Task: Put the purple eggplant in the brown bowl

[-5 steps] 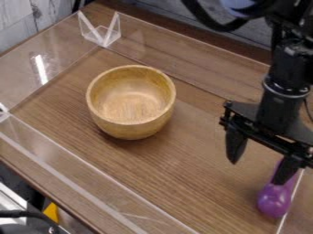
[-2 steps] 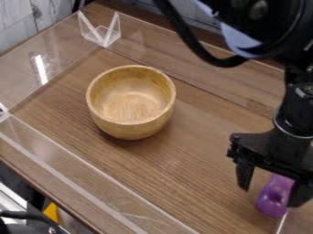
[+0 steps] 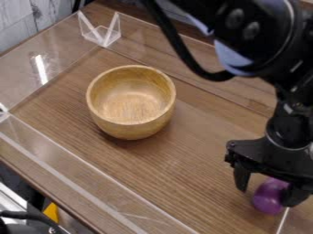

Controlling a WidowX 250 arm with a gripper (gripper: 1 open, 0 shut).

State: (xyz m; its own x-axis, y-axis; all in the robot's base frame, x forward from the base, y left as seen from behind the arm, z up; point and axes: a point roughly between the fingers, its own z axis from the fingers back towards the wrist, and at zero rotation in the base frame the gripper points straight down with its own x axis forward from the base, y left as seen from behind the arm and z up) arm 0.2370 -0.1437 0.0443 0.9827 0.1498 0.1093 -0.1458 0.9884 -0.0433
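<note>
Purple eggplant (image 3: 270, 197): one, on the counter (image 3: 159, 174), partly hidden behind my pincer (image 3: 264, 187). Pincer: fingers apart, one each side of it, contact unclear. My arm (image 3: 202, 46): reaching down, cut off at top and right.

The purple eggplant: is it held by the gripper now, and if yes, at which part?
The gripper is open around the eggplant, near its middle; it does not look held.
</note>
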